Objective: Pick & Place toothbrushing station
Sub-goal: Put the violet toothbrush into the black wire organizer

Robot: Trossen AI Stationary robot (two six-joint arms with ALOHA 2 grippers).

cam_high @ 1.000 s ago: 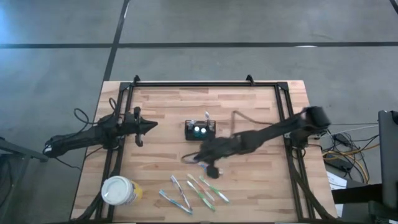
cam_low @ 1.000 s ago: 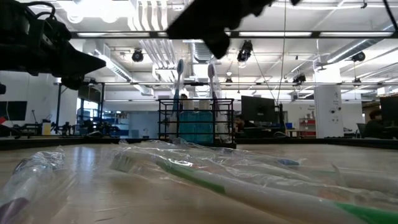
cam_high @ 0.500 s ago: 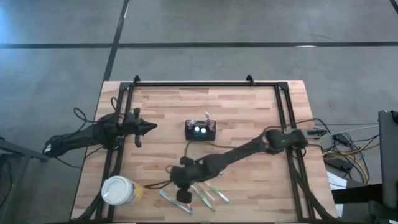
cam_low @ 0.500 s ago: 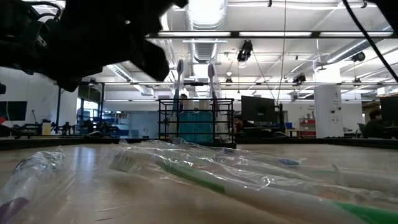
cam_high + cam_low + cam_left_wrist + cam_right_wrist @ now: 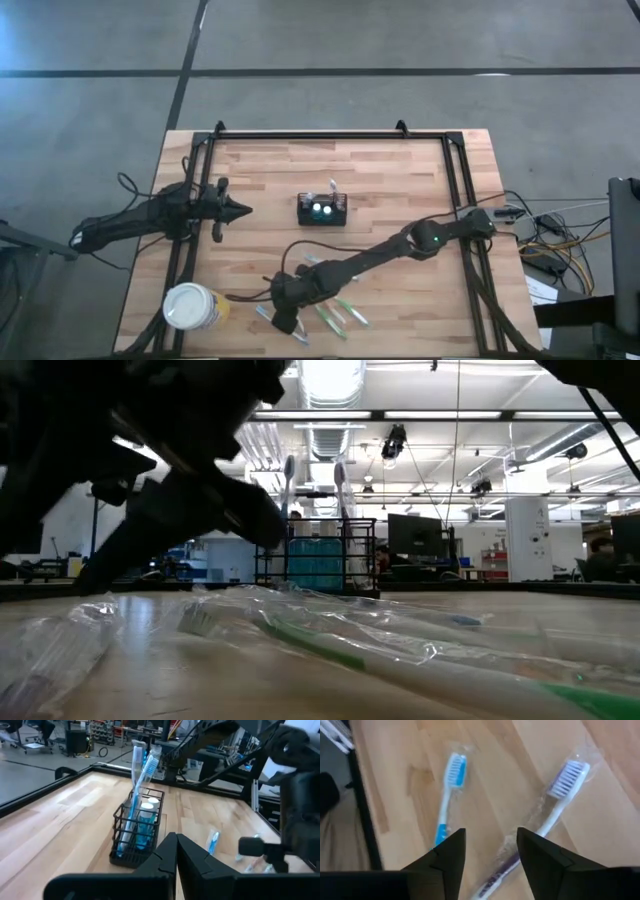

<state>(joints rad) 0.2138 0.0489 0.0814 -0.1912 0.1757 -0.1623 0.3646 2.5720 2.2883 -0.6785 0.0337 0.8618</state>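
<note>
The toothbrushing station, a black wire-mesh caddy, stands on its base at mid-table with two toothbrushes upright in it. Several wrapped toothbrushes lie flat near the table's front edge. My right gripper hangs open just over them. A purple-handled brush runs between its fingers, and a blue one lies beside them. I see no touch. My left gripper is shut and empty, to the caddy's left and pointing at it.
A round white-and-yellow cup stands at the front left corner. A black rail frame runs along the table's far, left and right sides. Bare wood lies between the caddy and the far rail.
My right gripper has swung from just in front of the caddy toward the table's near edge and left, dropping low over the wrapped toothbrushes, and its fingers have opened. The caddy and the toothbrushes have stayed in place.
</note>
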